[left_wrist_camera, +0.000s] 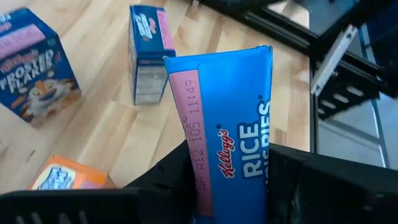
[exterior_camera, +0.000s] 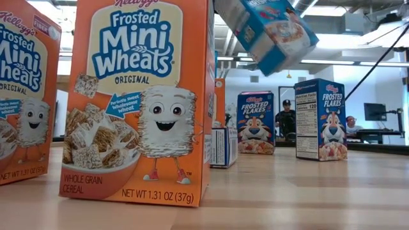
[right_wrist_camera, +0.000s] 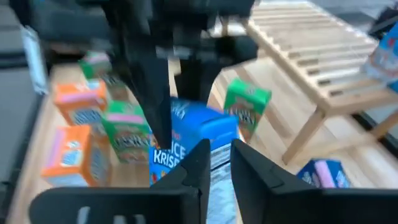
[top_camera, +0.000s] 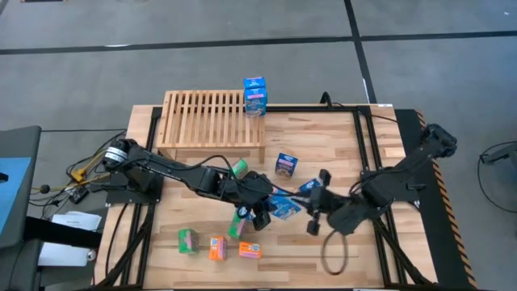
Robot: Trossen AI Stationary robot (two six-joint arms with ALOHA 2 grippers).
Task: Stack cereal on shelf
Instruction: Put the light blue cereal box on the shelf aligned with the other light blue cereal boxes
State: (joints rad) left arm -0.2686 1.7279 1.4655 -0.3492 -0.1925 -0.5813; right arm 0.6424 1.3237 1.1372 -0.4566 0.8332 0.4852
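Down at the front of the worktop, orange cereal boxes and a green one sit waiting. Mid-worktop, both arms meet over a blue Rice Krispies box: the left tool has its fingers clamped on the box's sides, while the right tool sits right at the same box, fingers barely parted, and whether it grips I cannot tell. Farther back, a Frosted Flakes box stands alone. At the far edge, the slatted shelf carries two blue boxes at its right end.

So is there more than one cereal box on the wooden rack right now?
Yes, two blue boxes stand on the slatted rack, at its corner.
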